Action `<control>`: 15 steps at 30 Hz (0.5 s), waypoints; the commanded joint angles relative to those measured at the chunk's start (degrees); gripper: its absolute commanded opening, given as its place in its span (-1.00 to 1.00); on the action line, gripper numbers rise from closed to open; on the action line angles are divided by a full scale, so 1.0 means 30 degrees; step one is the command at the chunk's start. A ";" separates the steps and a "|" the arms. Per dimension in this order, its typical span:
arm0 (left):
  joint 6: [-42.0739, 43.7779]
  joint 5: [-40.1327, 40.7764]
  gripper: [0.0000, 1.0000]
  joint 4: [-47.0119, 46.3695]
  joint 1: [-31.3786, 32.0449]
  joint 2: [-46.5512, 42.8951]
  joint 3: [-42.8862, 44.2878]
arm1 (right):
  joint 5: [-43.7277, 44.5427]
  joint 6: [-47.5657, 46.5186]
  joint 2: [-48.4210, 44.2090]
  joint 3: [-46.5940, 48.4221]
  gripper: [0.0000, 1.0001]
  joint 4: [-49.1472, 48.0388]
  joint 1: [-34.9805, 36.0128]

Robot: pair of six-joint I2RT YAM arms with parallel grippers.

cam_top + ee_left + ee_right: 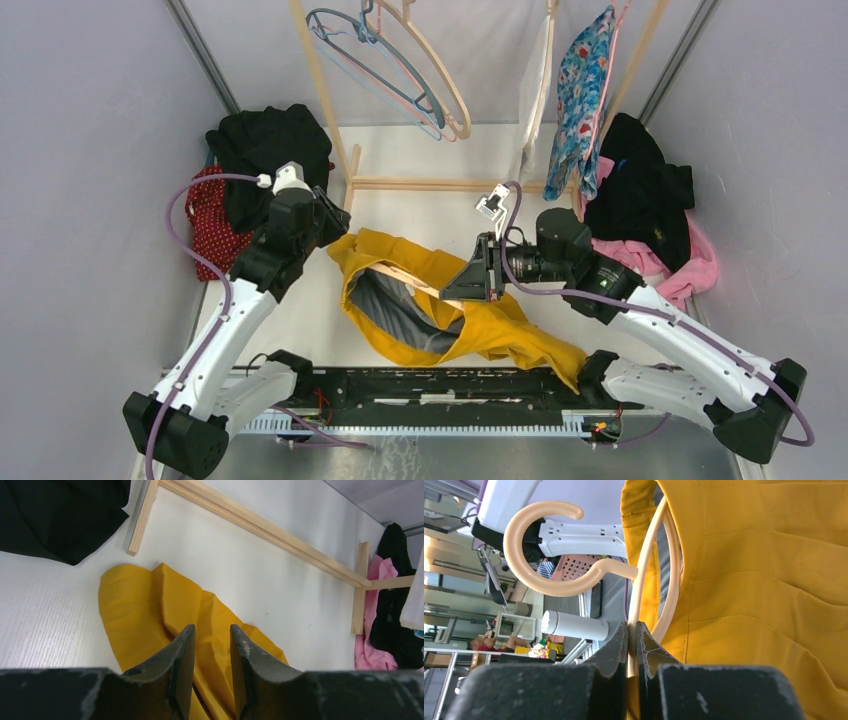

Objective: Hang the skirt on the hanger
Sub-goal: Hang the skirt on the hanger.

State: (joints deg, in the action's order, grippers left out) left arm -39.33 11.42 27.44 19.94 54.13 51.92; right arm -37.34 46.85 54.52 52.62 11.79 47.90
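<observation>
Left end effector (212, 630): sits at the far-left edge of the skirt (500, 335). Jaws are part-way apart, with yellow cloth showing in the gap. The cloth there lies smooth and no pinch is visible, so I read this as hovering over the fabric, not holding it.

Skirt: mustard yellow, hanging from the held hanger between the two arms, with its grey lining turned up at the middle. Woven cloth, stitched seams, soft folds. Judgement: light and limp with no stiffness of its own, so it will sag and slide wherever it is unsupported. The matte weave should grip well. Nothing fragile. Best hold is the thick seamed band at the opening, taken as a single layer. Pinching both layers together would close the opening against the hanger.

Hanger (621, 569): pale peach plastic. One shoulder is already inside the skirt's opening, and the hook is free on the outside. The thin rod looks rigid but smooth, so cloth may slip along it.

Right end effector (632, 628): closed tight on the hanger's rod just below the hook, right beside the skirt's edge.

Judgement: next step is for the left side to take the band and draw it over the second shoulder. Risk is the first side sliding off.
</observation>
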 commanded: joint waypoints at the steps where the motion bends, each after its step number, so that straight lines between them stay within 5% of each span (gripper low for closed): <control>1: 0.0848 -0.0283 -0.24 -0.0072 -0.0100 -0.0475 0.0990 | -0.1607 0.1787 -0.0264 0.1082 -0.98 -0.4173 -0.0667; 15: 0.1634 0.0632 -0.24 0.4094 -0.0108 -0.2297 0.4454 | -0.2860 0.6522 0.1984 -0.2593 -0.98 -1.2701 -0.1620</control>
State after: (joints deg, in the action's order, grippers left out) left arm -38.48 11.49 35.51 19.94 48.99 57.58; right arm -42.63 59.88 59.44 46.00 -8.36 43.92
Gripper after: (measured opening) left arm 0.382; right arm 0.079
